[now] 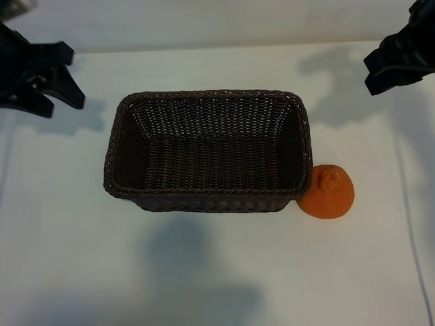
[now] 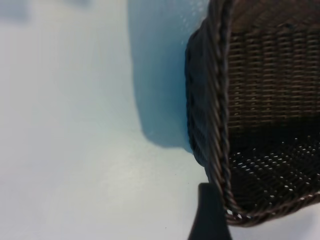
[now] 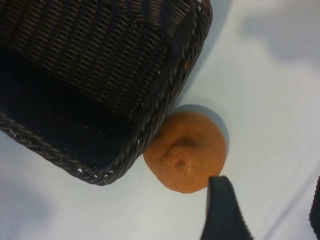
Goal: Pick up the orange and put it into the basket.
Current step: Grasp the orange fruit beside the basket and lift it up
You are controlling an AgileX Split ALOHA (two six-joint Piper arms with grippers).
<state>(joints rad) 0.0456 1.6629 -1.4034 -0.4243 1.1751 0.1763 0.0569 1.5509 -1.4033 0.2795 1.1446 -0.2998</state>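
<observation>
Closest to the right wrist camera, one dark fingertip of the right gripper is jutting into view just beside the orange, with a second fingertip showing only at the frame's edge; the jaws are standing apart and grasping nothing. That orange is sitting on the white counter, stem bump up, pressed against the outer corner of the basket on the right arm's side, not yet inside it. Nothing is lying in the basket's woven bottom.

At the far left corner of the exterior view the left gripper is hanging beyond the basket's other end, released and holding nothing, well apart from the fruit.

Judging by this, the task is sitting at its very first step: the approach, with the pick not yet begun. Since the right arm is nearer, the next move likely calls for lowering its parted jaws around the orange. Because the fruit is touching the wicker, one finger may be crowding the rim, so coming in along the basket's side looks safer.
</observation>
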